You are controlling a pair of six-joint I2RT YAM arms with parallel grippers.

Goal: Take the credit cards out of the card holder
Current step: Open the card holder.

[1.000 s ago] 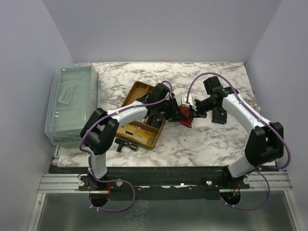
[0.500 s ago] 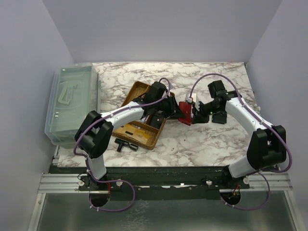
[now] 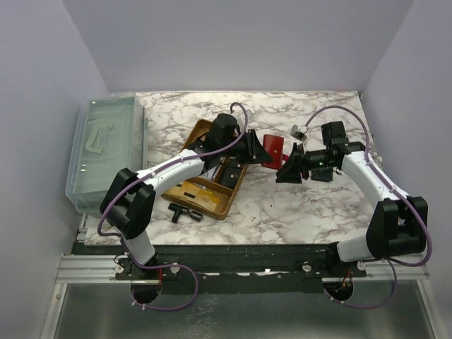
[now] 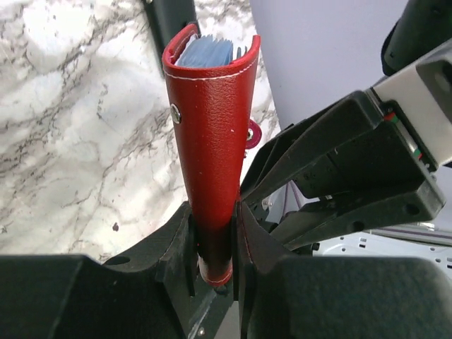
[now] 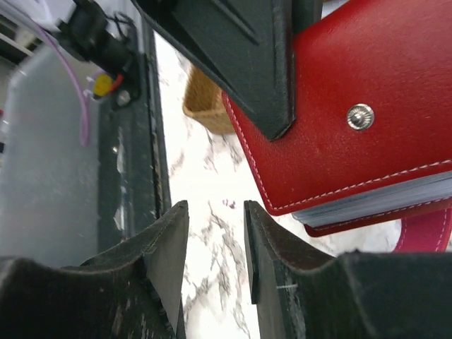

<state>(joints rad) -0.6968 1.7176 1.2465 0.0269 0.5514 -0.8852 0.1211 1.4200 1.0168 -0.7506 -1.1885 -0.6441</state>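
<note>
Pinching the red card holder (image 4: 212,134) by the end opposite its opening, the left gripper (image 4: 214,233) holds it above the marble table (image 3: 282,212), card edges (image 4: 206,53) showing. The right gripper (image 5: 215,247), near its 4 o'clock, stands spread and empty, not touching it. A wicker tray (image 3: 215,205) lies at 8 o'clock

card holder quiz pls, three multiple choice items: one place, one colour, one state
1. Where is the card holder? A in the tray; B in the left pincer; C on the bin.
2. Its colour? A black; B blue; C red.
3. The right pincer is: A open and empty; B shut on a card; C shut on the holder.
Answers: 1 B, the pincer clamps the holder's spine; 2 C, red in both wrist views; 3 A, nothing sits in its gap.
</note>
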